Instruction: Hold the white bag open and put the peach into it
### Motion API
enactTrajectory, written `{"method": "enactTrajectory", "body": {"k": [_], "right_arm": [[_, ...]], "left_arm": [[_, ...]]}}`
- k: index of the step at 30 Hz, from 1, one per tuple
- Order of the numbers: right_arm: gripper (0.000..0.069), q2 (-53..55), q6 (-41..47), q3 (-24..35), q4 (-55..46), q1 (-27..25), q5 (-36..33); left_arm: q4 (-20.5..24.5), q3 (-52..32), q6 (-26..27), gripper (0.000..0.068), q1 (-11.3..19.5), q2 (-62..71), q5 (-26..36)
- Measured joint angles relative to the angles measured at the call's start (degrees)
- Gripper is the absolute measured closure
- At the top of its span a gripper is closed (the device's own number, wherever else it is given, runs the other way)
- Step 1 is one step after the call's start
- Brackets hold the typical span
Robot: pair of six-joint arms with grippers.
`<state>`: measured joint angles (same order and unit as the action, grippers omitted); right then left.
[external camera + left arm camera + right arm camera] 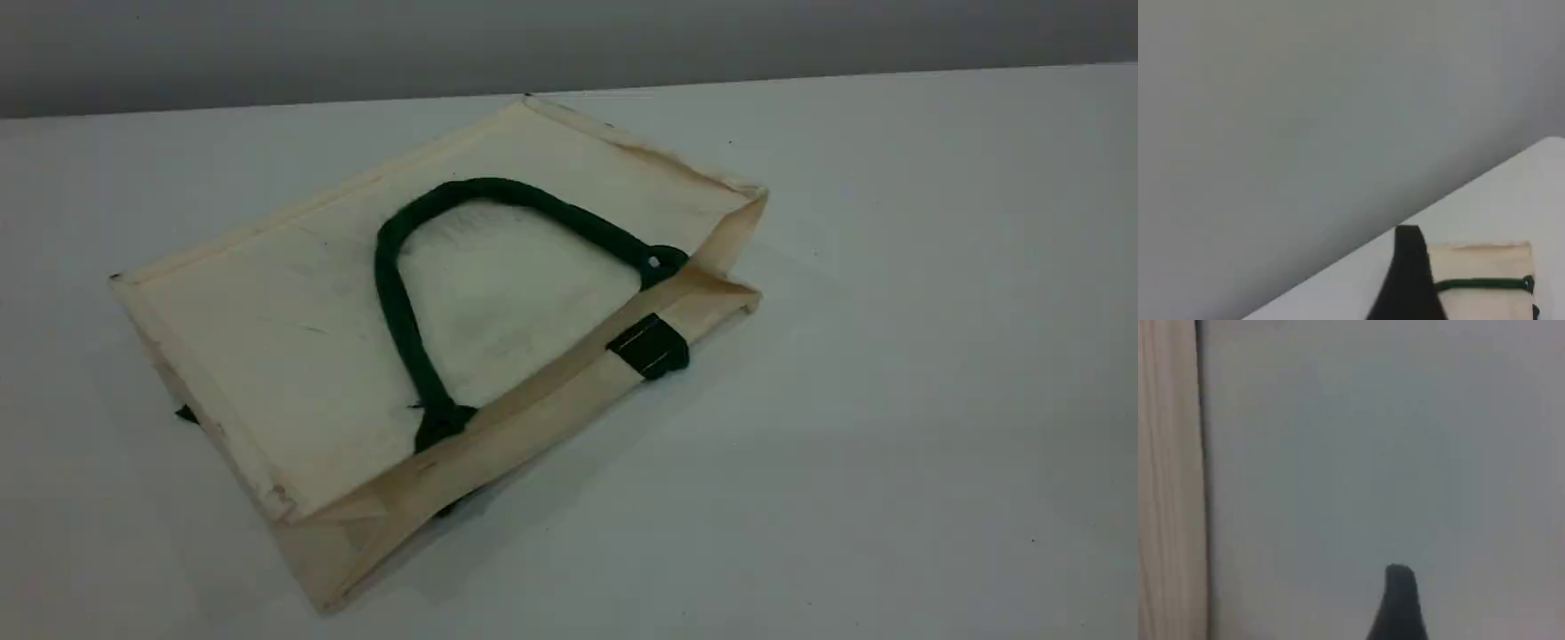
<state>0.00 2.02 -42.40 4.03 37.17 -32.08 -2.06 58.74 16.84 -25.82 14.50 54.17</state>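
Observation:
The white bag (293, 338) lies flat on the table, left of centre in the scene view. Its rim faces the front right and is pressed nearly closed. A dark green rope handle (391, 293) lies curved on its upper panel, and a dark tab (649, 347) sits at the rim. The peach is out of view. Neither arm shows in the scene view. In the left wrist view one dark fingertip (1408, 267) stands off the table, with the bag (1485, 267) beyond it. The right wrist view shows one dark fingertip (1399, 600) against a grey surface, with nothing on it.
The white table (889, 400) ends at a grey wall (533, 44) just behind the bag's far corner. A pale wooden strip (1168, 480) runs down the left side of the right wrist view.

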Motion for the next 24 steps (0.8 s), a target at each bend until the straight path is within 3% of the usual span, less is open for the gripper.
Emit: {"method": "enactTrajectory", "body": {"k": [4, 9, 14, 24], "right_arm": [[0.0179, 0.0, 0.1, 3.3, 0.5, 0.0, -0.1], [0.0179, 0.0, -0.1, 9.6, 0.6, 0.0, 3.9], [0.0179, 0.0, 0.0, 17.6, 3.3, 0.0, 13.1], [0.0179, 0.0, 0.1, 31.4, 8.4, 0.0, 32.1]], "left_arm": [[-1.7, -4.5, -0.9, 0.0162, 0.0, -5.7, -1.2], [-6.7, -12.5, -3.2, 0.0162, 0.0, -11.5, -6.9], [-11.2, -23.4, -3.1, 0.0162, 0.0, -11.8, -18.5], [-26.8, -42.5, -3.1, 0.0162, 0.0, -11.8, -44.2]]}}
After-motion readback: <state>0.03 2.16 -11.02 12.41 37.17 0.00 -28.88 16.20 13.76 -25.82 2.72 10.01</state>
